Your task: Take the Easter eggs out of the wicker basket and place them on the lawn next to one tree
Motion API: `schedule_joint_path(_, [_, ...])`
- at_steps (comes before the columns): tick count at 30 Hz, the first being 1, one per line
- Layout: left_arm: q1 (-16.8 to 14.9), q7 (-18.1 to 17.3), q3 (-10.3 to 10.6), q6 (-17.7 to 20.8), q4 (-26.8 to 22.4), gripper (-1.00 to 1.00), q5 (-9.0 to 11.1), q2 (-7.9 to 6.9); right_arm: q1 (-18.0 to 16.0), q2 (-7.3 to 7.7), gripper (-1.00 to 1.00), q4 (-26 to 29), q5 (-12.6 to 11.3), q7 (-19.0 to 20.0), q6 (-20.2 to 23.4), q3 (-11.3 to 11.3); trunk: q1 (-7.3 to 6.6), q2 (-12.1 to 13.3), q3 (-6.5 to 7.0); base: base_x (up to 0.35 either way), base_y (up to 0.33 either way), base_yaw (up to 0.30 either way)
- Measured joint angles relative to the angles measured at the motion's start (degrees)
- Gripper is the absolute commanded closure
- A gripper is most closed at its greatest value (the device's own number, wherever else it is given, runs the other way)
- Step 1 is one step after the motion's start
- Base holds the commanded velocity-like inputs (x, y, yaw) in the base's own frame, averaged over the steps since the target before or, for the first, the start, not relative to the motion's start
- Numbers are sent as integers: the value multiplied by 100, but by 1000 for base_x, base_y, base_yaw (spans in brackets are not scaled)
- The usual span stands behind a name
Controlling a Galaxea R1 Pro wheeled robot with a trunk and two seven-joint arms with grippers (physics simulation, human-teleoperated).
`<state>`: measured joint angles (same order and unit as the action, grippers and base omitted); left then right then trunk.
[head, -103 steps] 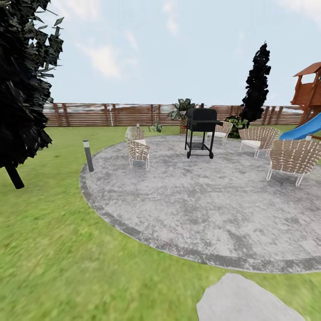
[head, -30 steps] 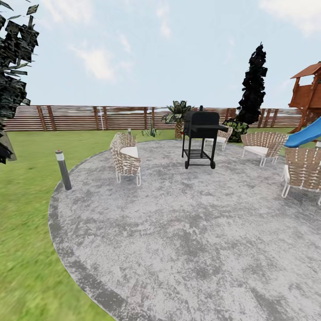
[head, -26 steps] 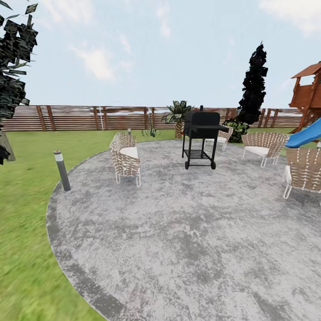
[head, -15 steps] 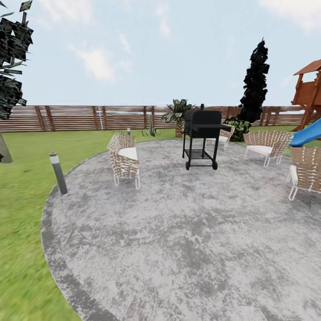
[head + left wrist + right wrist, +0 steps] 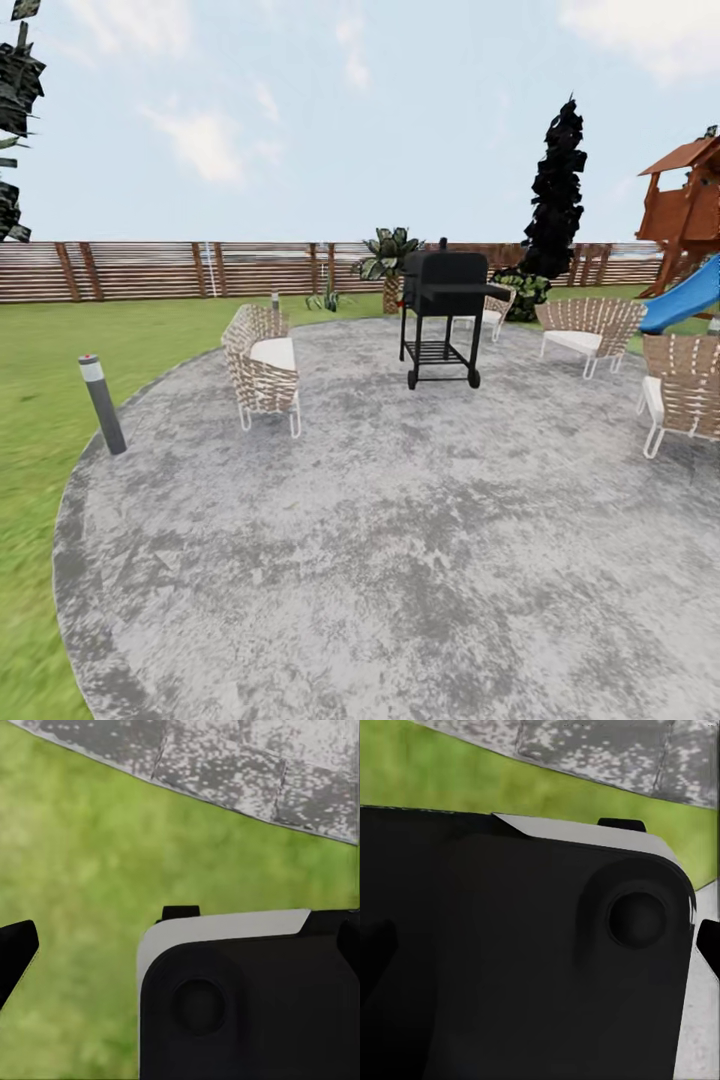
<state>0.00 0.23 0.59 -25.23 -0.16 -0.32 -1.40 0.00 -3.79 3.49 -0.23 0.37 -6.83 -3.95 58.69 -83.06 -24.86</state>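
The Easter eggs and the wicker basket are out of view. The lawn [image 5: 40, 400] runs along the left of the head view, up to the brown slat fence [image 5: 180, 270] of the garden. Dark blocky leaves of a tree crown [image 5: 15, 80] hang at the upper left edge. In the left wrist view my left gripper [image 5: 180, 945] is open, its black fingertips [image 5: 15, 956] far apart over grass and the robot's black body. In the right wrist view my right gripper [image 5: 540, 945] looks open too, with one fingertip [image 5: 709, 941] at the frame's edge.
A round grey paved patio [image 5: 400, 560] lies ahead. On it stand a black grill [image 5: 443, 315] and pale woven chairs [image 5: 262, 368] [image 5: 685, 395]. A short bollard light [image 5: 102, 402] marks the patio's left rim. A black-leaved tree [image 5: 555, 195], a palm [image 5: 388, 262] and a playset with blue slide [image 5: 690, 250] stand behind.
The camera has moved forward to the patio's edge and turned, so the whole scene shifts. The bollard and left tree slide toward the left edge. Both arms look unchanged.
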Motion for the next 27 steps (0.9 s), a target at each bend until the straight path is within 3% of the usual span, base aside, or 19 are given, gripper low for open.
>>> schedule_joint_path(10, [0, 8, -1, -1, 0, -100, 0, 0, 0, 0, -100, 0, -3, -2, 0, 0, 0, 0, 5, 326, 0, -11])
schedule_joint_path(11, [-19, 8, 16, 3, -4, -100, -9, 30, -17, 34, -100, 5, -2, -2, 4, 6, -50, 87, 9, 326, 0, -61])
schedule_joint_path(12, [1, 8, -5, 0, 0, -100, 2, 1, 0, 1, -100, 0, -3, -2, 0, -2, -12, 2, 8, 326, 0, -107])
schedule_joint_path(27, [0, 17, -1, 0, 0, -100, 0, 0, 0, 0, -100, -1, -7, -1, -2, 1, 0, 0, 89, 326, 0, -186])
